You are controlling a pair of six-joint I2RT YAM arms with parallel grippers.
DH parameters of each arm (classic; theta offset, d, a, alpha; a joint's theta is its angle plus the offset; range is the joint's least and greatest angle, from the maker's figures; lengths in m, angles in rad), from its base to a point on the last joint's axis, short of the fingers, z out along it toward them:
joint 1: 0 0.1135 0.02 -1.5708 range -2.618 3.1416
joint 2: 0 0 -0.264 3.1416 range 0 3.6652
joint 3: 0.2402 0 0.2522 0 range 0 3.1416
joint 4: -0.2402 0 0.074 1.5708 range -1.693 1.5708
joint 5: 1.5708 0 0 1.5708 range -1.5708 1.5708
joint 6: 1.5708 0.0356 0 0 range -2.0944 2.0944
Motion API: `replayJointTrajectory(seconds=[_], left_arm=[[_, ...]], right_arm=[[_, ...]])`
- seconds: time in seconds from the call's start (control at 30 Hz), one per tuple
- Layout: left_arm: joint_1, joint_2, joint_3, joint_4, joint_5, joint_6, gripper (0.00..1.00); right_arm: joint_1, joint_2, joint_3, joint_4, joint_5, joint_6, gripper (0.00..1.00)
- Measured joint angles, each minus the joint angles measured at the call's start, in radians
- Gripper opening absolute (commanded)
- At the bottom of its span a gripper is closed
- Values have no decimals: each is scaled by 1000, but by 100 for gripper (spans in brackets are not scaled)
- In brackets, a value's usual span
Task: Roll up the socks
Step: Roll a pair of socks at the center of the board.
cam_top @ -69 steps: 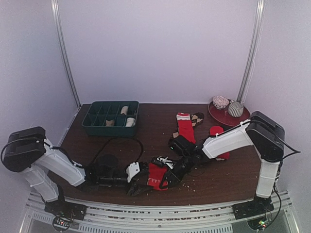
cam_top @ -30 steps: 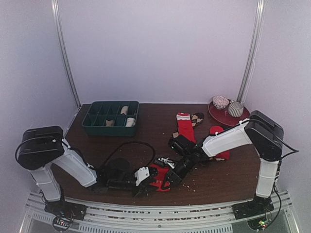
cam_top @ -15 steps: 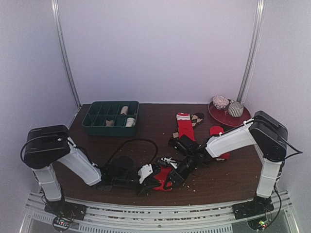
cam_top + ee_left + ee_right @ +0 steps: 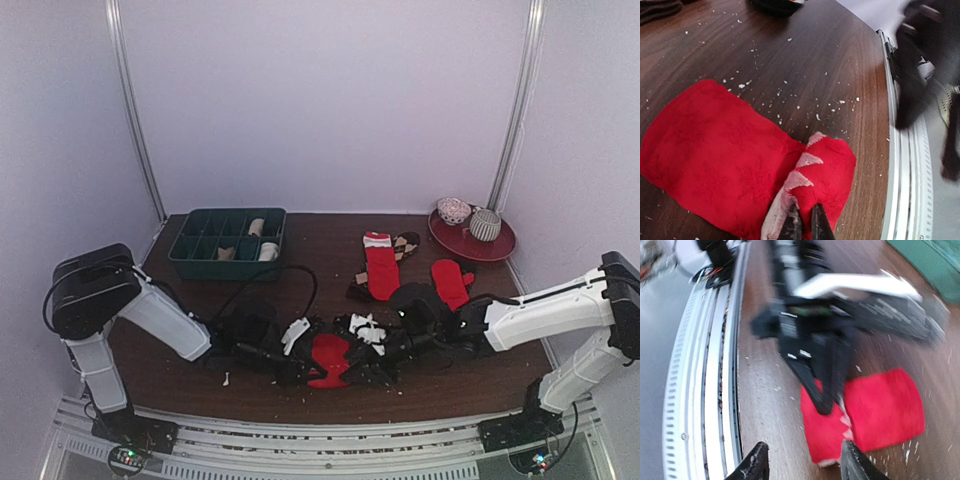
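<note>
A red sock (image 4: 330, 358) with a cream zigzag end lies partly folded near the table's front edge. In the left wrist view this sock (image 4: 720, 155) fills the lower left, and my left gripper (image 4: 802, 226) is shut on its folded cream-edged end. My left gripper (image 4: 303, 370) reaches it from the left. My right gripper (image 4: 372, 360) hovers just right of the sock, open and holding nothing. In the right wrist view its fingers (image 4: 756, 464) straddle the sock's near edge (image 4: 880, 407) without touching. More socks lie behind: a red one with a white cuff (image 4: 381, 266), a brown diamond one (image 4: 406, 243), another red one (image 4: 451, 281).
A dark green compartment tray (image 4: 190, 250) with rolled socks stands at the back left. A red plate (image 4: 497, 245) with rolled socks sits at the back right. White crumbs dot the wood. A metal rail (image 4: 705, 390) runs along the front edge.
My left gripper has shut on the red sock's folded end. My right gripper has let go, opened and drawn back to the right, its arm dropping low.
</note>
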Motion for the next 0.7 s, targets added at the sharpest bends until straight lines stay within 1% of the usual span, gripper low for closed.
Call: replayJointTrajectory(seconds=[0.1, 0.2, 0.43, 0.57, 0.7], left_arm=[[12, 9, 30, -50, 40, -19, 0], [22, 13, 41, -70, 63, -27, 0], [33, 22, 43, -68, 95, -29, 0], [34, 23, 45, -70, 97, -29, 0], [36, 26, 48, -71, 105, -28, 0]], right_arm=[[122, -6, 0, 37, 114, -111, 50], [193, 27, 7, 38, 193, -187, 50], [210, 110, -2, 54, 372, -276, 50], [210, 117, -10, 81, 431, -305, 50], [210, 160, -10, 103, 459, -327, 46]])
